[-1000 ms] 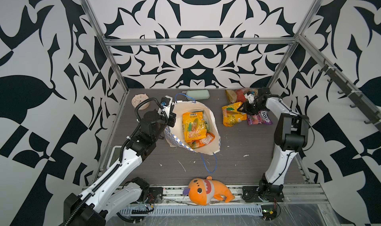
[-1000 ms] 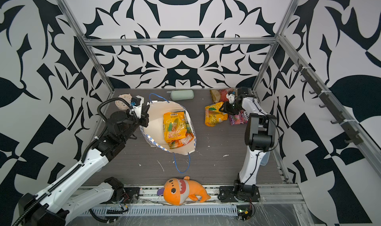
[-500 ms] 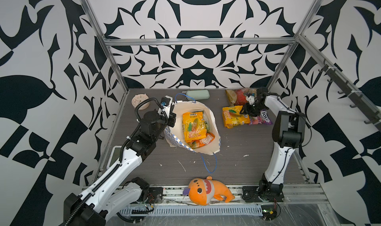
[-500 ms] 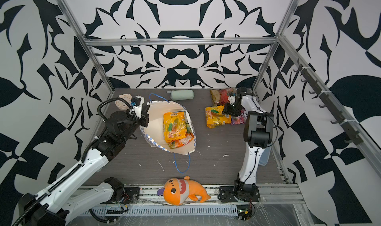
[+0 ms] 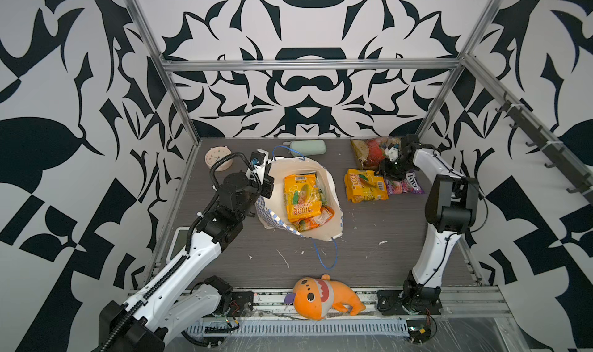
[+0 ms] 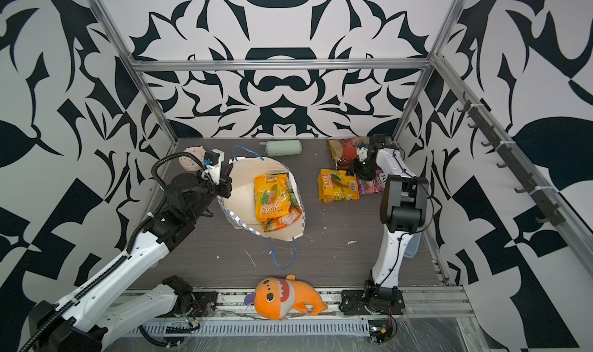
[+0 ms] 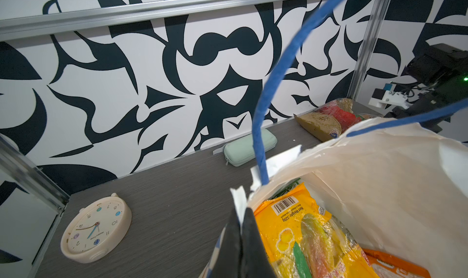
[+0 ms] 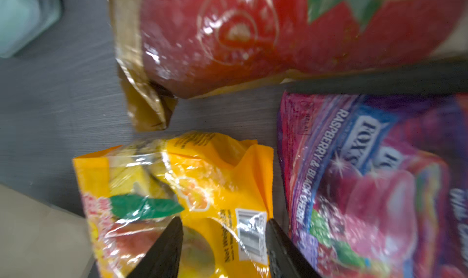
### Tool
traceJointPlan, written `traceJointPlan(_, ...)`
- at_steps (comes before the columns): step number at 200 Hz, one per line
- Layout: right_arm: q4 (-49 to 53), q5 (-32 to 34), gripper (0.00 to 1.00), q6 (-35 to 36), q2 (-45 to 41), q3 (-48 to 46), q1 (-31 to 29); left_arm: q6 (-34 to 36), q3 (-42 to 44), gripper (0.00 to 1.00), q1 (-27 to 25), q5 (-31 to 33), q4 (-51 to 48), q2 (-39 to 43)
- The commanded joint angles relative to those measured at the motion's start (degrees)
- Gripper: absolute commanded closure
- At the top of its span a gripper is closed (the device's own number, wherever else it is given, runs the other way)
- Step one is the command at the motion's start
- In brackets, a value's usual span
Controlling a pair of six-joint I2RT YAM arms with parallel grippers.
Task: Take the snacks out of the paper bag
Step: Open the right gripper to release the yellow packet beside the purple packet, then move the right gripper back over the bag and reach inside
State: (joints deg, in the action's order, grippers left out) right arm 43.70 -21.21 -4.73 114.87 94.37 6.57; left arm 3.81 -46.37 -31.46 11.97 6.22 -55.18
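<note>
At about ten o'clock on the bench (image 5: 385, 225) lies a cream clock (image 5: 219, 157). Just off its four o'clock side, the left hand (image 5: 268, 188) is pinched together on the nine o'clock rim of the paper bag (image 5: 279, 177); in the left wrist view a scrap of white paper shows between its fingers (image 7: 253, 246). The bag sits near the bench's middle with its mouth gaping upward. Inside it a yellow packet (image 5: 301, 196) lies on top of an orange packet (image 5: 317, 220). A mint-green case (image 5: 308, 147) lies at the bag's twelve o'clock, by the back wall, and an orange plush toy (image 5: 324, 297) lies at the bench's six o'clock edge. Three snacks are out on the bench at about two o'clock: a second yellow packet (image 5: 365, 185), a purple packet (image 5: 405, 184) just beside its three o'clock edge, and a clear packet (image 5: 369, 151) with red contents at its twelve o'clock. The right hand (image 8: 222, 238) hovers over the second yellow packet's barcode end, fingers apart, gripping nothing.
</note>
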Motion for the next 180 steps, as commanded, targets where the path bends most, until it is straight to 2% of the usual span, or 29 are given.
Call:
traceJointPlan(1, -0.4, 0.8, 0.44, -1.2, -7.0, 0.4, -1.1, -0.9, 0.5, 1.0, 0.2, -0.4, 3.2, 1.1)
traceJointPlan(14, -0.1, 1.4, 0.5, -1.4, -8.8, 0.5, -2.6, -1.1, 0.5, 1.0, 0.1, -0.5, 3.5, 0.8)
traceJointPlan(32, -0.7, 4.7, 0.64, 0.2, -12.3, -0.6, -7.1, -1.2, 0.5, 1.0, 0.1, -0.7, 3.7, 0.6)
traceJointPlan(43, -1.6, 5.8, 0.78, 2.5, -14.1, -1.6, -10.8, -1.3, 0.4, 1.0, 0.2, -0.7, 3.9, 0.4)
traceJointPlan(50, -2.1, 6.6, 0.83, 4.1, -15.1, -2.4, -13.2, -1.4, 0.3, 1.0, 0.2, -0.7, 3.9, 0.4)
traceJointPlan(77, -3.9, 11.3, 0.84, 5.5, -20.2, -4.7, -20.3, -0.8, 0.0, 1.0, 0.2, -0.8, 3.1, 0.6)
traceJointPlan(90, -9.3, 11.4, 0.83, 4.4, -26.1, -8.2, -22.6, 0.2, -0.8, 1.0, 0.1, -0.4, 1.5, 0.5)
traceJointPlan(98, -14.8, 9.9, 0.84, 4.7, -31.2, -12.1, -24.9, 0.3, -1.2, 1.0, 0.2, -0.5, 0.8, 0.5)
traceJointPlan(112, -30.3, 6.2, 0.86, 6.7, -41.6, -21.8, -30.4, 0.9, -1.4, 1.0, 0.2, -1.6, 0.7, 0.3)
traceJointPlan(124, -41.5, -0.5, 0.86, 6.9, -48.7, -28.3, -33.8, 1.0, -1.6, 1.0, 0.2, -2.8, 0.5, -0.1)
traceJointPlan(133, -46.3, -6.2, 0.85, 6.8, -52.0, -30.7, -35.2, 1.0, -1.5, 1.0, 0.2, -4.0, 0.6, -0.3)
traceJointPlan(151, -48.5, -11.2, 0.85, 4.6, -54.6, -30.9, -36.8, 1.0, -1.3, 1.0, 0.2, -6.3, 1.2, -0.3)
traceJointPlan(166, -42.0, -19.5, 0.86, 6.1, -53.3, -27.5, -38.0, 1.7, -0.9, 1.0, 0.2, -7.4, 1.4, 0.2)
traceJointPlan(180, -36.9, -19.0, 0.9, 9.7, -52.6, -27.2, -41.5, 2.3, -0.7, 1.0, 0.2, -7.7, 1.4, 0.7)
